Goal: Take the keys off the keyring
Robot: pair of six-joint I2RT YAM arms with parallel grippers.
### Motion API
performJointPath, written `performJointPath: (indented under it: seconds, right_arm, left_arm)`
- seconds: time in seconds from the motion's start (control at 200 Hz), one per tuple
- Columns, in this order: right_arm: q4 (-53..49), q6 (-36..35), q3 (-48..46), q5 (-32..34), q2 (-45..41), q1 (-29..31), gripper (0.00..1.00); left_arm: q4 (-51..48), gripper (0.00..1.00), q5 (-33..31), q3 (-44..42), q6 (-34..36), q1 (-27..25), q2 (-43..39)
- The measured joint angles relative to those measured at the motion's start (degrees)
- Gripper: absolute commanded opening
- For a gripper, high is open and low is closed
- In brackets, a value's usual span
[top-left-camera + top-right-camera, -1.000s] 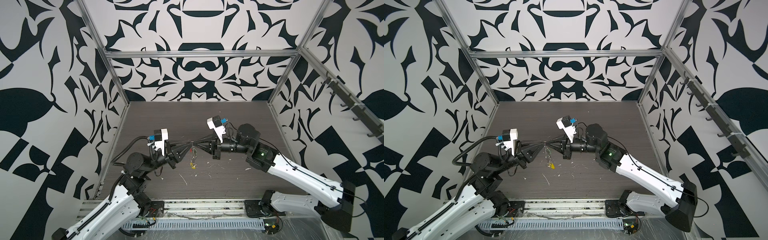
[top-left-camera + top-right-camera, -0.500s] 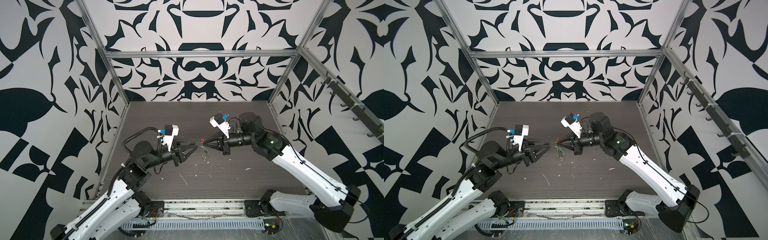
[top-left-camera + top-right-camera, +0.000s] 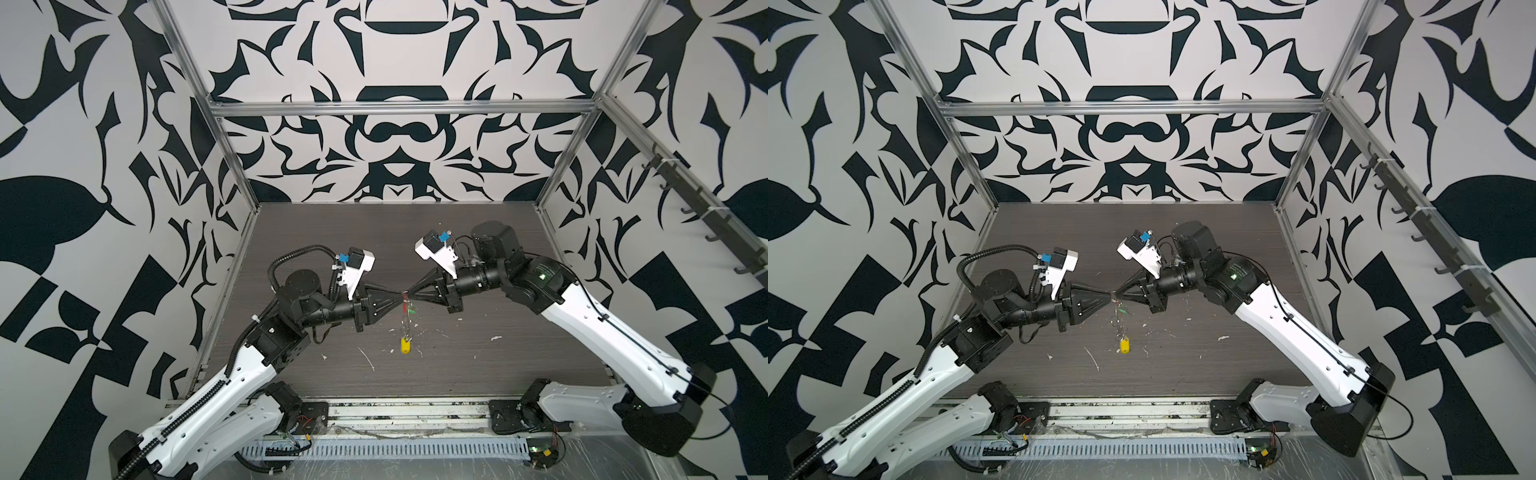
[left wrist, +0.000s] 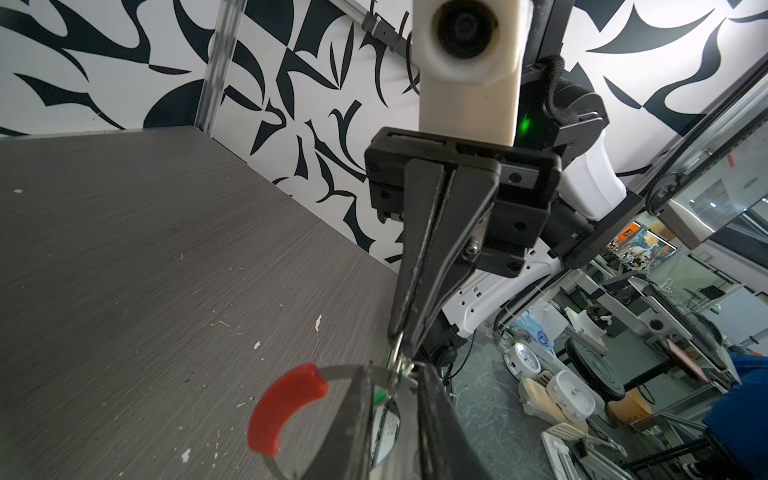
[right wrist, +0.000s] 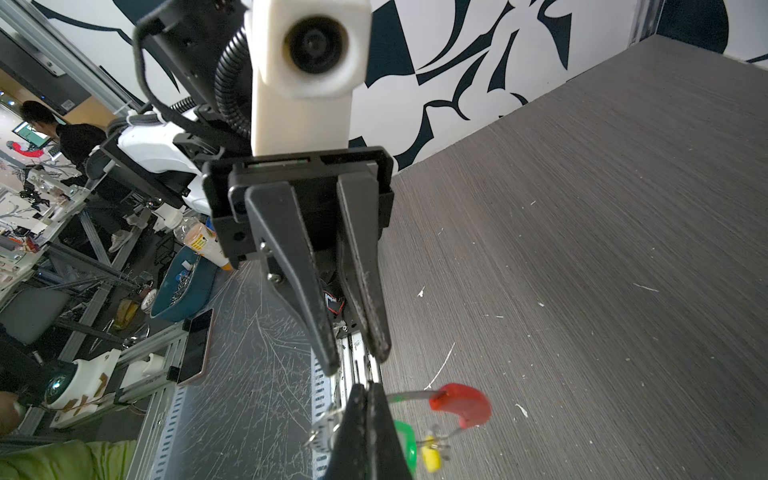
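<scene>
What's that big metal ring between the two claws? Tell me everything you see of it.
The keyring is a thin grey metal hoop, held in the air and hanging down. The right gripper is shut on its top; the left gripper straddles it alongside, jaws apart. A curved red strip sleeves the band; a green tag and yellow tag dangle from it.

White arms [image 3: 615, 338] with black joints [image 3: 301, 286], ribbed cable [image 5: 232, 79], tapered black fingers [image 5: 282, 249].

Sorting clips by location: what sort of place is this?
Probably a robotics lab cell: patterned panels on an aluminium frame enclose a grey tabletop; a wrist view shows a person beyond.
</scene>
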Motion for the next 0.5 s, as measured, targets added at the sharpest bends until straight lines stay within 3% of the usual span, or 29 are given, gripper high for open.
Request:
performJointPath:
  seconds: [0.205, 0.385, 0.5]
  right_arm:
    - [-0.74, -0.26, 1.16, -0.11, 1.11, 0.00, 0.00]
    - [-1.42, -0.48, 1.53, -0.28, 1.86, 0.15, 0.00]
    - [-1.64, -0.55, 1.53, 0.13, 1.81, 0.42, 0.00]
  left_arm:
    - [-0.68, 0.15, 0.94, 0.79, 0.00, 0.00, 1.40]
    - [-1.53, 0.00, 1.20, 1.03, 0.13, 0.02, 1.95]
    - [-1.66, 0.00, 1.44, 1.07, 0.02, 0.02, 1.97]
